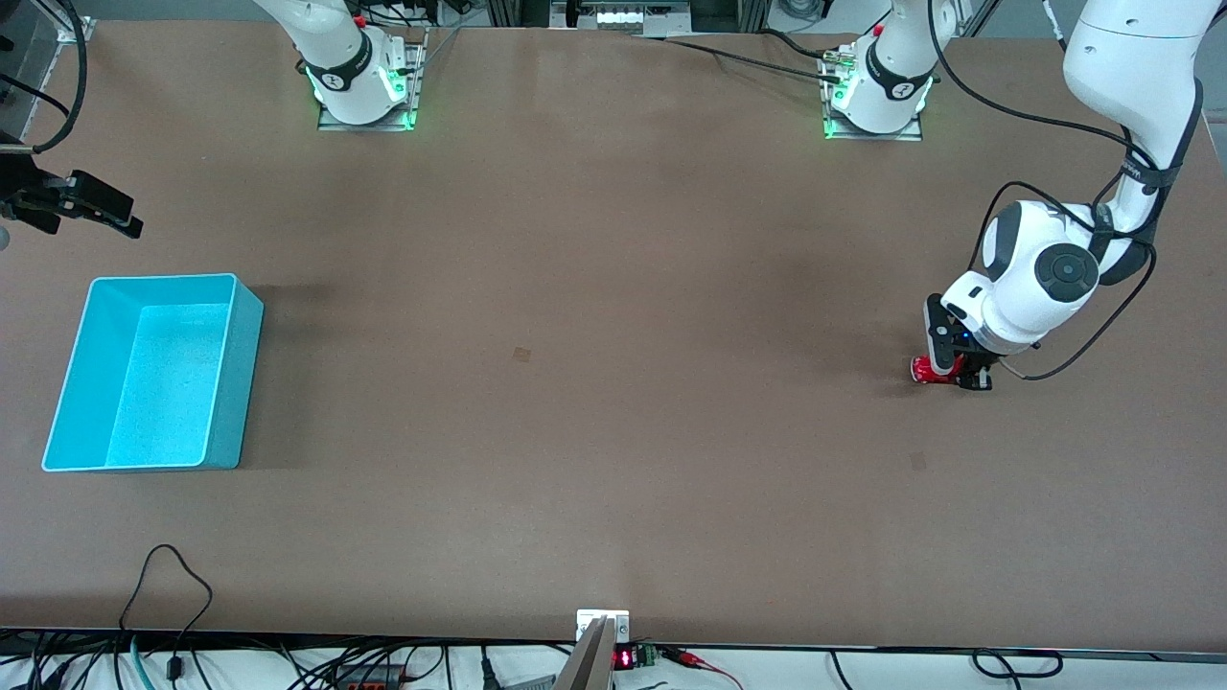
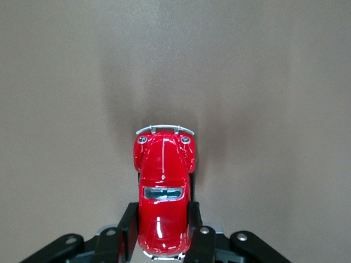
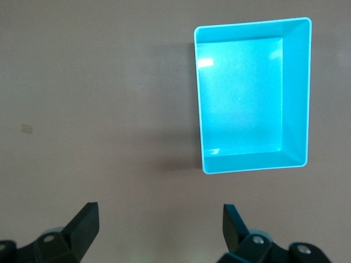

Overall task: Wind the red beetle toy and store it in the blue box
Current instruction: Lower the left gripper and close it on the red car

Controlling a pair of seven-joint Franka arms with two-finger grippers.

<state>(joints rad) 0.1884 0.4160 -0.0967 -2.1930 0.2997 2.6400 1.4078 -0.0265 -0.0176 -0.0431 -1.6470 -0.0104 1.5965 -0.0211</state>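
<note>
The red beetle toy (image 1: 924,369) is at table level near the left arm's end of the table. My left gripper (image 1: 951,372) is shut on it. In the left wrist view the fingers (image 2: 130,226) press both sides of the toy's (image 2: 163,186) rear half, and its bumper end sticks out forward. I cannot tell whether its wheels touch the table. The blue box (image 1: 237,383) stands empty at the right arm's end. My right gripper (image 1: 105,209) hangs open and empty in the air beside the box. It also shows in the right wrist view (image 3: 160,219), with the box (image 3: 296,93) ahead of it.
The wide brown table (image 1: 594,431) lies between the toy and the box, with a small dark mark (image 1: 522,354) near its middle. Cables (image 1: 173,575) and a small device (image 1: 602,628) sit along the edge nearest the front camera.
</note>
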